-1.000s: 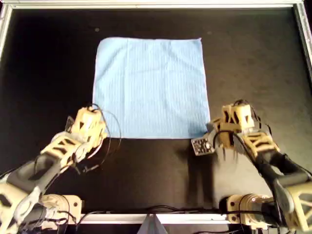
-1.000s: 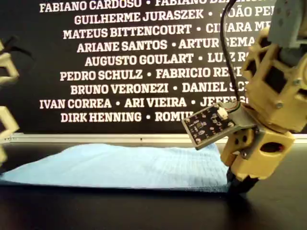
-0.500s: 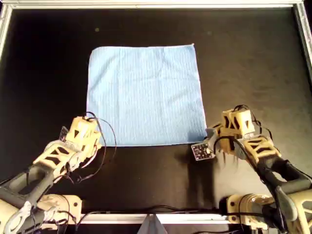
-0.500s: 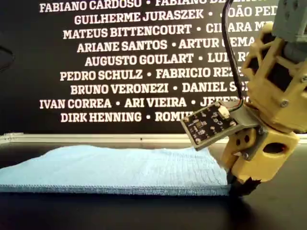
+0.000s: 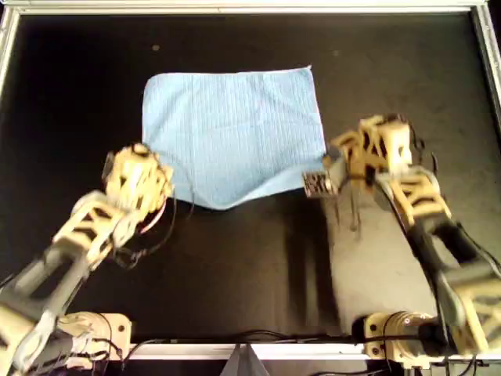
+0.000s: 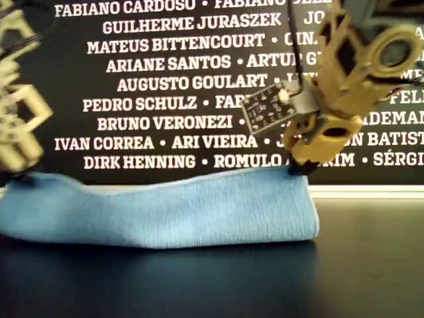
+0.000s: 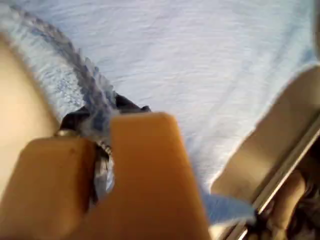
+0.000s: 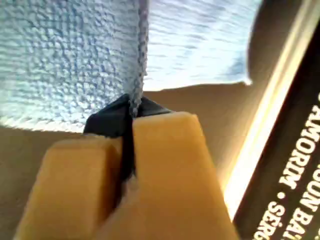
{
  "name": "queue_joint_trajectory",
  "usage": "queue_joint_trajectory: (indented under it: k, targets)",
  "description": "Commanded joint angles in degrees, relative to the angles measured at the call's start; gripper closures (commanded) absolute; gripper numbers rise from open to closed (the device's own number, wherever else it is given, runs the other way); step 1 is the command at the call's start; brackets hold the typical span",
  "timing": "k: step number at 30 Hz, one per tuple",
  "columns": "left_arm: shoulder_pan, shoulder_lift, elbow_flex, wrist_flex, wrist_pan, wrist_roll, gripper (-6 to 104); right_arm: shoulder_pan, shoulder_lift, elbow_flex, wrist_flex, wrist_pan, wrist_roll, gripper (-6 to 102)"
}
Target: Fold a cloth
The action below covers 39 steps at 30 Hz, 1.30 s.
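The light blue cloth (image 5: 235, 133) lies on the black table with its near edge lifted and sagging in the middle. In the exterior view the cloth (image 6: 165, 209) hangs as a low curtain between the two grippers. My first gripper (image 5: 166, 190) is shut on the cloth's near corner at the overhead view's left; its wrist view shows the jaws (image 7: 102, 145) pinching the cloth's hem (image 7: 200, 65). My second gripper (image 5: 326, 168) is shut on the near corner at the overhead view's right, and shows in the exterior view (image 6: 301, 169). Its wrist view shows the closed jaws (image 8: 130, 112) holding the cloth's edge (image 8: 65, 60).
A metal frame (image 5: 250, 8) borders the black table. A black banner with white names (image 6: 165, 83) stands behind the far edge. A small circuit board (image 5: 316, 184) sticks out from the second arm's wrist. The arm bases (image 5: 94, 329) (image 5: 399, 333) sit at the near edge.
Both grippers have risen and moved toward the far side, carrying the cloth's near corners. The near edge has left the table and now sags between them.
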Motion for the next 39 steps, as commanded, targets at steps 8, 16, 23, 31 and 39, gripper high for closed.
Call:
queue_joint_trajectory:
  k: [8, 16, 23, 31, 39]
  targets:
    - [12.39, -23.64, -31.11, -1.32, 0.18, 1.67, 98, -0.79, -24.35, -37.00, -2.46, -1.23, -0.62, 96]
    - [12.92, -38.85, -50.19, -1.32, 0.26, 1.67, 98, -1.05, -39.90, -60.47, -2.46, -0.44, -0.70, 96]
    - [15.29, -48.96, -63.72, -1.32, 0.26, 1.67, 98, -1.41, -48.34, -74.44, -2.46, -0.44, -0.70, 96]
    - [16.44, -57.74, -74.18, -1.32, 0.53, 1.67, 98, -3.34, -55.63, -82.44, -2.46, -0.44, -0.70, 95]
    - [16.35, -60.82, -77.43, -1.32, 0.70, 1.67, 86, -3.87, -58.36, -84.46, -2.46, -0.44, -0.70, 91]
